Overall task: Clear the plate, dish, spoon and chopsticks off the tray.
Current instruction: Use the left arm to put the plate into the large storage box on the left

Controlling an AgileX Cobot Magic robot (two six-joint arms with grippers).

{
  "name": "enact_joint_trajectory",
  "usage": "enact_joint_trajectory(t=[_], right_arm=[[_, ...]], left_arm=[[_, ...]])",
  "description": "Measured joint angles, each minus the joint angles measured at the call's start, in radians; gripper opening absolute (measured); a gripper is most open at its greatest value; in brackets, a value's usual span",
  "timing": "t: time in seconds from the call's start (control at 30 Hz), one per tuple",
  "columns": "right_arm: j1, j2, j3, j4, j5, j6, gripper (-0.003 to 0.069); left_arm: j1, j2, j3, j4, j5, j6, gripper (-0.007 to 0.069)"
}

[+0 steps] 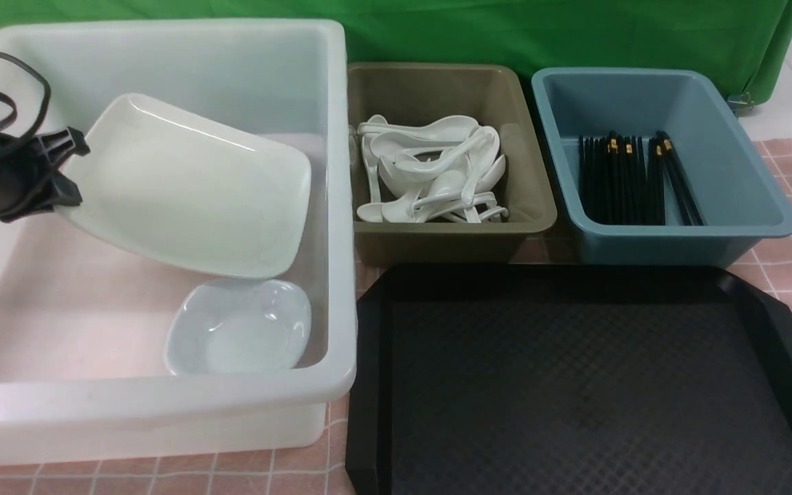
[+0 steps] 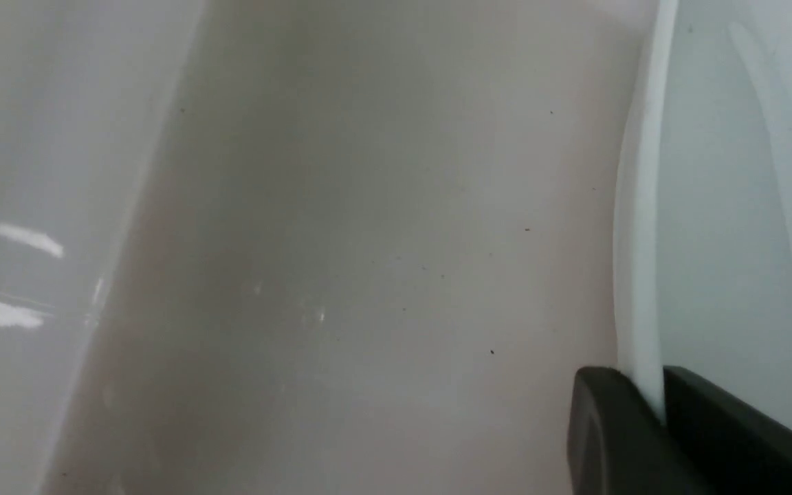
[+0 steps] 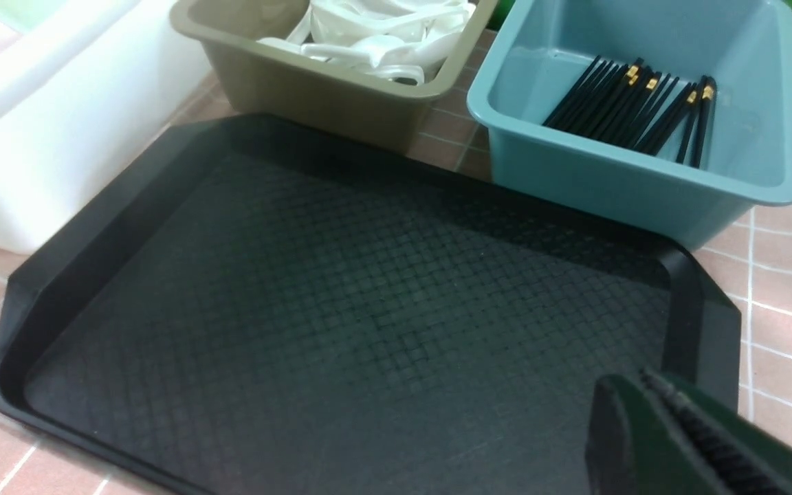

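The tray (image 1: 588, 385) lies bare; at ten o'clock the stiff, slippery, breakable plate (image 1: 190, 185) is pinched by its rim in the left gripper (image 1: 66, 172); the right gripper (image 3: 657, 412) is closed, empty.

Left wrist view, close in. Left gripper (image 2: 663, 405): two black fingers (image 2: 609, 440) pinched on the thin white rim of the plate (image 2: 726, 227), one on each face. Plate seen edge-on, its glossy pale face turned off to one side. Behind it, the smooth whitish floor of a tub (image 2: 341, 240), dotted with small dark specks; bright glints near one side
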State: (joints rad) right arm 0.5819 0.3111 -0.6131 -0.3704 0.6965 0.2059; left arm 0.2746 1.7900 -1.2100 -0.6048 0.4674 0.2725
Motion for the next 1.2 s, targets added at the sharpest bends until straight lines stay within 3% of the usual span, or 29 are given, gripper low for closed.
enact_joint_trajectory(t=[0.27, 0.43, 0.6, 0.67, 0.83, 0.97, 1.0, 1.1, 1.2], right_arm=[[0.0, 0.0, 0.0, 0.0, 0.0, 0.0, 0.0052], [0.0, 0.0, 0.0, 0.0, 0.0, 0.0, 0.0052], [0.0, 0.0, 0.0, 0.0, 0.0, 0.0, 0.0052], [0.0, 0.0, 0.0, 0.0, 0.0, 0.0, 0.0052], [0.0, 0.0, -0.002, 0.0, 0.002, 0.024, 0.0046], [0.0, 0.019, -0.059, 0.006, 0.087, 0.04, 0.003], [0.0, 0.038, -0.115, 0.006, 0.17, 0.044, 0.003], [0.0, 0.065, -0.21, 0.004, 0.302, 0.03, 0.003], [0.0, 0.07, -0.265, 0.003, 0.372, 0.015, 0.003]], left_arm=[[0.0, 0.0, 0.0, 0.055, -0.048, 0.005, 0.0034], [0.0, 0.0, 0.0, 0.147, -0.05, -0.069, 0.0075], [0.0, 0.0, 0.0, 0.296, -0.047, -0.215, 0.0194], [0.0, -0.001, 0.0, 0.375, -0.021, -0.267, 0.0276], [-0.001, -0.001, -0.015, 0.427, 0.071, -0.285, 0.033], [-0.001, -0.029, -0.063, 0.444, 0.201, -0.272, 0.0272], [-0.001, -0.06, -0.084, 0.445, 0.252, -0.259, 0.0189], [-0.001, -0.122, -0.098, 0.438, 0.3, -0.238, 0.0064], [-0.001, -0.158, -0.101, 0.412, 0.332, -0.217, 0.0016]])
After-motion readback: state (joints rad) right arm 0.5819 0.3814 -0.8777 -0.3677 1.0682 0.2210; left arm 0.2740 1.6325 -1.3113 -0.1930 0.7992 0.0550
